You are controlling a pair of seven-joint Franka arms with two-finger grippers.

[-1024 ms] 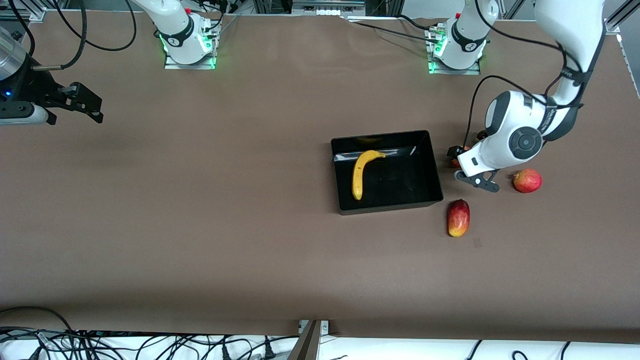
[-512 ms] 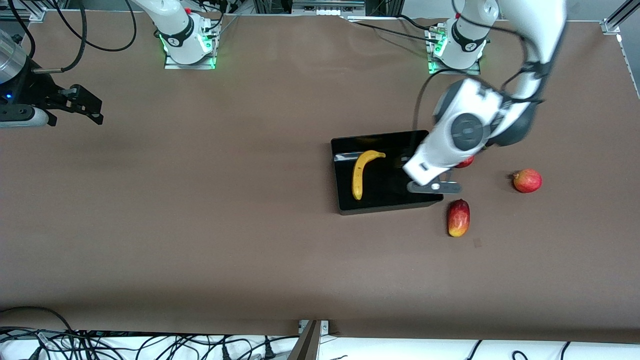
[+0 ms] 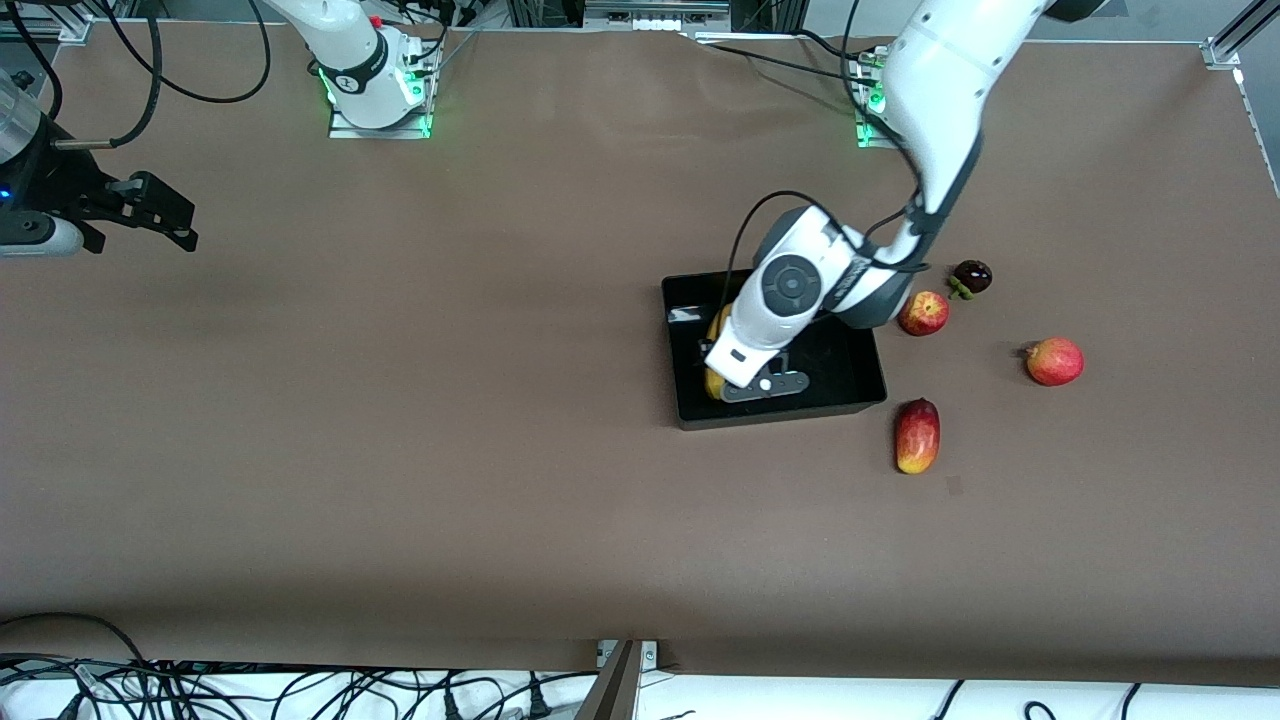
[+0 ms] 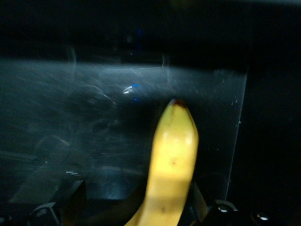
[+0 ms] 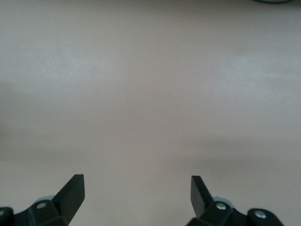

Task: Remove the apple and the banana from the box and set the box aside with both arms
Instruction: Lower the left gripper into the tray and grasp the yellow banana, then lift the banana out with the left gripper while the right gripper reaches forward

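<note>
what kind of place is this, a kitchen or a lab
Most likely a robotics lab: two arms bolted to a brown-covered table, cables along its edge, and a black box with fruit as props.

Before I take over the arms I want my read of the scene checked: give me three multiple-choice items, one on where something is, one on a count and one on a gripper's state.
1. Where is the banana?
A. in the box
B. on the table beside the mango
C. in the right gripper

2. How many fruits lie on the table outside the box?
A. two
B. four
C. six

3. What is the right gripper doing?
A. open over bare table
B. shut on the mango
C. shut on the box's wall

Answers:
1 A: the left wrist view shows the banana on the glossy black floor.
2 B: the mangosteen, the mango and two round red fruits.
3 A: its fingers stand apart with only brown table between them.
</note>
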